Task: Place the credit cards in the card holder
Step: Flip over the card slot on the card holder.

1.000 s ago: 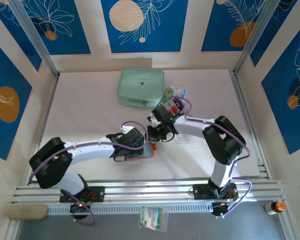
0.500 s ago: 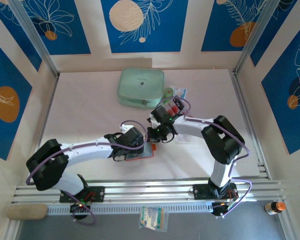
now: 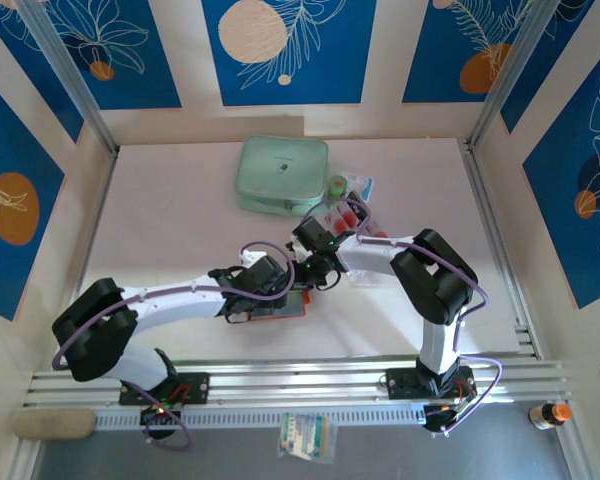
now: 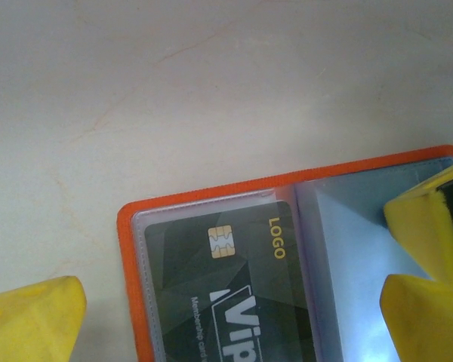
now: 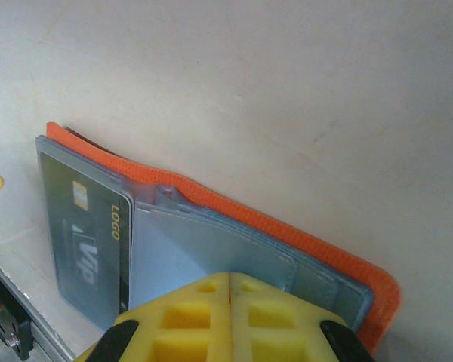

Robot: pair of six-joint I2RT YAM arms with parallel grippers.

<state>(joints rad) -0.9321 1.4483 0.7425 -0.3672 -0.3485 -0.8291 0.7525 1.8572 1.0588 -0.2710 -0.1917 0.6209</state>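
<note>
The left gripper (image 4: 234, 264) is spread to its full width and has hold of nothing. One yellow finger (image 4: 34, 320) hangs off the outer orange edge of the card holder (image 5: 379, 298), over bare table (image 4: 211, 75). The other finger (image 4: 426, 249) sits over the holder's far half, so the jaws straddle it. The holder lies open and flat, inner side up. Nearest its outer edge a clear sleeve (image 4: 155, 249) holds a dark card (image 4: 226, 302) with a gold chip and the words LOGO and VIP. Bluish sleeve pages (image 4: 347, 264) fan up beside that card, toward the holder's middle. The right gripper (image 5: 230, 286) is closed, pad pressed flat against pad, with nothing visible between them. Its tips are low over those loose pages at the holder's near side; whether they touch the plastic I cannot tell. From above, both wrists crowd over the holder, the left from the holder's left and the right from just beyond it. The remaining credit cards (image 3: 351, 211), marked with red, lie well apart from the holder, beyond it and to its right. They sit in a clear tray (image 3: 361, 186) and are partly hidden by the right arm. A mint-green zip case (image 3: 282, 175) lies farther beyond the holder, just beside that tray.
</note>
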